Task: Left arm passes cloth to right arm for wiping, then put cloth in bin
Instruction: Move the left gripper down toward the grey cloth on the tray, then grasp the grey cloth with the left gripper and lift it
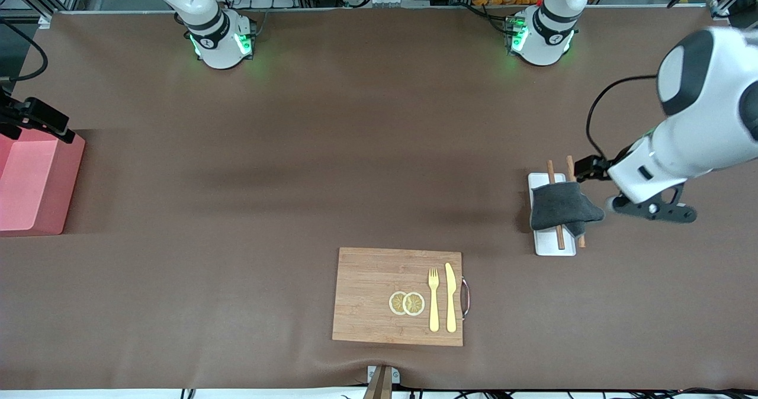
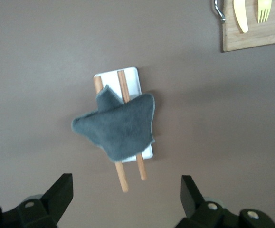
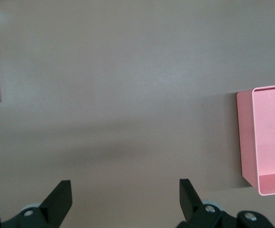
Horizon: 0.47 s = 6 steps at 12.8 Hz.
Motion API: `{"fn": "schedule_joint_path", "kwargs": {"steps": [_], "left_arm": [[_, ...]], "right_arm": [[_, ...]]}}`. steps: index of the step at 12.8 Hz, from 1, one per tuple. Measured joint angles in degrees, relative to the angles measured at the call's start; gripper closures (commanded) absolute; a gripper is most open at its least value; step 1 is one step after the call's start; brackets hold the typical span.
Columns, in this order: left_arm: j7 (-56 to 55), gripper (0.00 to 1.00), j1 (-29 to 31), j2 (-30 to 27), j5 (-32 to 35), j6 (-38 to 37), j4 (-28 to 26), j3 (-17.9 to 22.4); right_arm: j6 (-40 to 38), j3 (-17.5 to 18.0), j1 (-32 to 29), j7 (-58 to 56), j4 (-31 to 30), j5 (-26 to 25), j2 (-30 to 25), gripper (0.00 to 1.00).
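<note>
cloth (image 1: 562,208): dark grey rag, draped over two wooden sticks (image 1: 555,209) across a white tray (image 1: 553,248), toward the left arm's end of the table; one corner hangs off the tray edge toward the left tool

handling: likely light, soft and floppy, apt to sag and trail once lifted; fuzzy nap should give the fingers good purchase; no risk of breakage

where to grip: best at a raised fold or at the overhanging corner, pinched from above; sticks underneath look loose and may roll or come up if caught together with the fabric

left tool (image 2: 125,197): fingers spread wide apart, nothing between them; hovers just beside the tray, over bare table, with the rag lying ahead in the left wrist view

right tool (image 3: 125,197): fingers spread wide apart, holding nothing; waits high over the table next to the bin (image 3: 265,137)

bin: pink box, open top, nothing visible inside, at the right arm's end of the table, well apart from the rag

table (image 1: 296,150): brown matte covering, flat, faint ripple at the edge nearest the front camera

wooden board (image 1: 379,295): nearer the front camera than the tray, carrying two lemon slices (image 1: 407,303), a yellow fork (image 1: 433,298) and a yellow knife (image 1: 450,297)

room: wide bare stretch between tray and bin, ample for a mid-table handover
</note>
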Motion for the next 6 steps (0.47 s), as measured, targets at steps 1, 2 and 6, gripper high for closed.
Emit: {"fn": "schedule_joint_path", "kwargs": {"steps": [1, 2, 6], "left_arm": [[4.26, 0.0, 0.0, 1.8, 0.0, 1.44, 0.03, 0.0], [9.43, 0.0, 0.01, 3.51, 0.0, 2.95, 0.07, 0.01], [28.37, 0.0, -0.73, 9.33, -0.01, 8.18, 0.48, -0.2]], "right_arm": [[0.0, 0.0, -0.01, 0.0, 0.0, 0.0, 0.01, 0.0], [0.0, -0.01, -0.02, 0.0, 0.0, 0.0, 0.02, 0.0], [-0.01, 0.0, -0.05, 0.04, 0.0, 0.0, 0.21, 0.0]]}}
